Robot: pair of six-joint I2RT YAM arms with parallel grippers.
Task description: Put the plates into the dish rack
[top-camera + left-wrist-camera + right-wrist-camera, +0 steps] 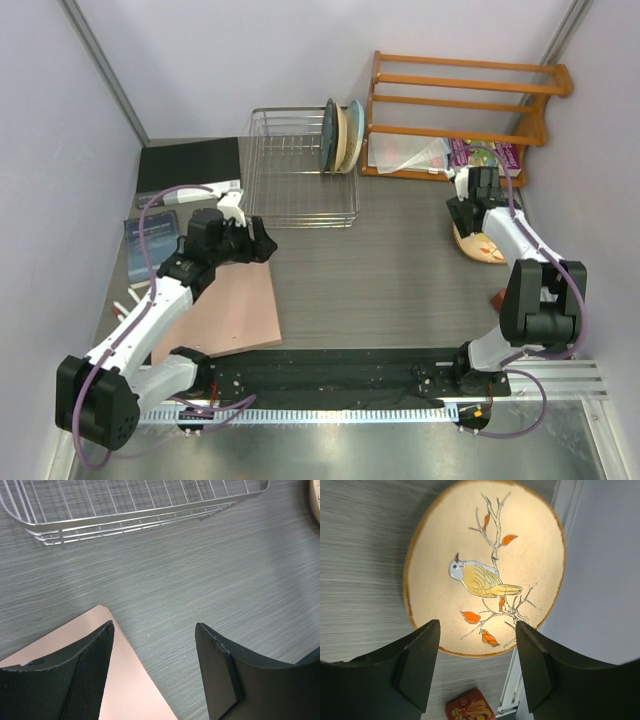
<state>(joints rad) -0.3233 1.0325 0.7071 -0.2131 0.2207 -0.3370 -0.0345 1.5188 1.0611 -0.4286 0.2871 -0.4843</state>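
Three plates (340, 137) stand in the rack (290, 190); a fourth lies on the desk (380, 270).
The three stand on edge at the rack's right end, far centre. The bird plate (485, 565) lies flat at the desk's right edge, with the right jaws open just above it. The left jaws hang open and empty by a pink board (235, 310).

The left arm (140, 320) and right arm (510, 235) are built alike, with white shells over the long links and chunky black housings at the joints. A purple cable (142, 230) loops along each one. Both stand on a black mounting plate (340, 378). The left gripper (155, 630) has broad matte-black fingers (90, 675), one faced with fine mesh. The right gripper (477, 627) has the same curved black fingers.
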